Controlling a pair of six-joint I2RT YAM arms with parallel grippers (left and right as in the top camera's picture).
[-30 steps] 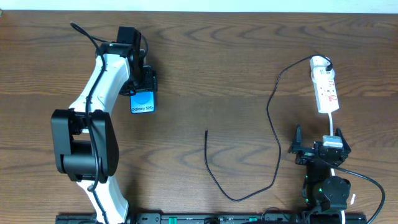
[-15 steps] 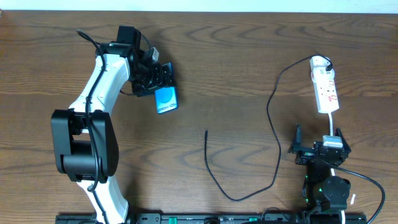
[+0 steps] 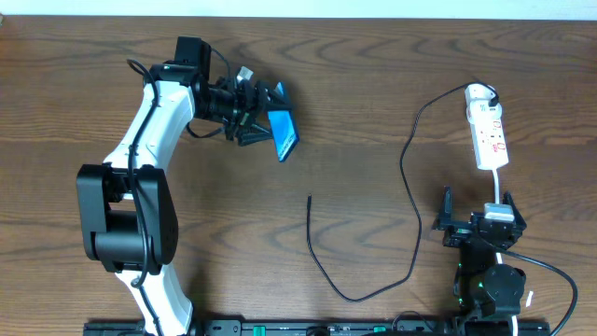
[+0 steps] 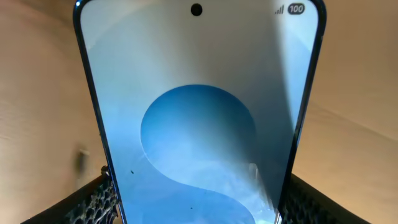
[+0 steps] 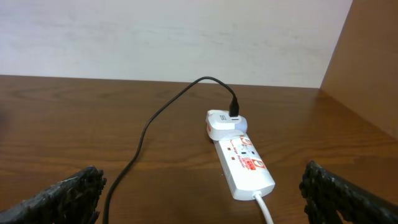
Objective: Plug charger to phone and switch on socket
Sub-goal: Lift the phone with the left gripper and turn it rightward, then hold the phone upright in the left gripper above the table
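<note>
1. Blue-screen phone [image 3: 284, 133] clamped in L gripper [image 3: 264, 114], tilted, far left of socket [image 3: 488, 131].
2. R gripper [image 3: 478, 207] spread wide, empty, near socket's cord end, not touching.
3. Charger [image 3: 415, 215] plugged at socket's far end; free tip on bench [image 3: 373, 75], left of socket.

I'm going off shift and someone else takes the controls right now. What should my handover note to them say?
Left claw: shut on the phone, which is held tilted with its screen lit.
Right claw: open and empty, near its base, just short of the socket.
Charger: one end is plugged in at the socket's far end. The free tip lies loose on the table, apart from the phone.
Done: phone grasped.
Left: bring phone and tip together, plug in, then press the socket switch. Its state cannot be read from here.
</note>
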